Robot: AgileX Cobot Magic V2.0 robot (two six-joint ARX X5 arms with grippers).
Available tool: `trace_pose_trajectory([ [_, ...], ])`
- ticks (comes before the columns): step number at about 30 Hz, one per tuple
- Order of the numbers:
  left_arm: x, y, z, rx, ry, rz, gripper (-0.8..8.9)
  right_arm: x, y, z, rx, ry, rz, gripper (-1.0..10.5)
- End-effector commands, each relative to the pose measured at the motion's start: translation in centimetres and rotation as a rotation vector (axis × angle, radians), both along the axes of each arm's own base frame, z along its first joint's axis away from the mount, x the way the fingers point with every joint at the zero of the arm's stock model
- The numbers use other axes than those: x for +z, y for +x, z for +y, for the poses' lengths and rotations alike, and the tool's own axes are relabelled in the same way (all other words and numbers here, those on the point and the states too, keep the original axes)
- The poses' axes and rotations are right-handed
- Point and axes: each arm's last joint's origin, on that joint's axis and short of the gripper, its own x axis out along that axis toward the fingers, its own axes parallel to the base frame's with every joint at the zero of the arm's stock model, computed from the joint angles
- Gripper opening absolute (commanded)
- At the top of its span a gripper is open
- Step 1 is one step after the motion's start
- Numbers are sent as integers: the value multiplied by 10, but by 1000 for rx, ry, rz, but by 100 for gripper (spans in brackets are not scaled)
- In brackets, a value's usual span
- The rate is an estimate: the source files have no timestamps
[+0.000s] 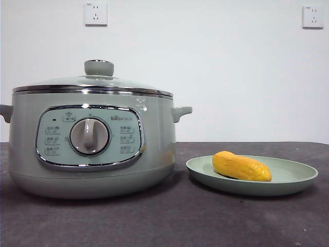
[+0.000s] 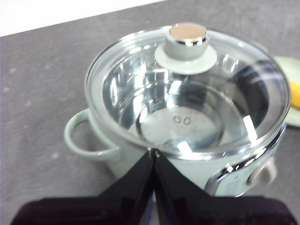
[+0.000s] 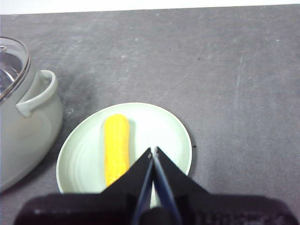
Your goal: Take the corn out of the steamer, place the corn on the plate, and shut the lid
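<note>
You are looking at a task that reads as finished, or at its very last beat; the corn (image 1: 241,166) lies on its side on the plate (image 1: 298,180), a little off the plate's middle, and the plate sits on the dark worktop (image 1: 154,221) just beside the steamer (image 1: 154,149), apart from it by a narrow gap. The lid (image 2: 140,70) rests on the steamer, its chrome rim seated all round as far as the front view shows, the knob (image 1: 98,67) upright on top; through the glass in the left wrist view you can see the bare metal bowl with nothing in it.

Your left gripper (image 2: 153,151) is held back on the near side of the steamer with its fingers pressed together and holding nothing; your right gripper (image 3: 153,151) is held back on the near side of the plate, not touching the corn, its fingers likewise clenched on nothing. Neither arm shows in the front view, so both appear to be held back.

By my judgement, all three steps are done; what is left for you is only to check that the lid sits level, and the pictures give no sign that it is tilted; then take both arms clear, lifting straight up so that neither one knocks the knob or nudges the plate.
</note>
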Motion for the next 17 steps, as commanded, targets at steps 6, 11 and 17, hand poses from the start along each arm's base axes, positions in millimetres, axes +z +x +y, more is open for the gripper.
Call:
trace_pose_trajectory([
  [6, 8, -24, 27, 150, -26, -220, -3, -1, 0, 0, -8, 8, -1, 2],
  [11, -18, -20, 37, 242, -61, -312, -3, -1, 0, 0, -8, 8, -1, 2],
  [17, -69, -7, 43, 272, -71, -291, -3, -1, 0, 0, -8, 8, -1, 2],
])
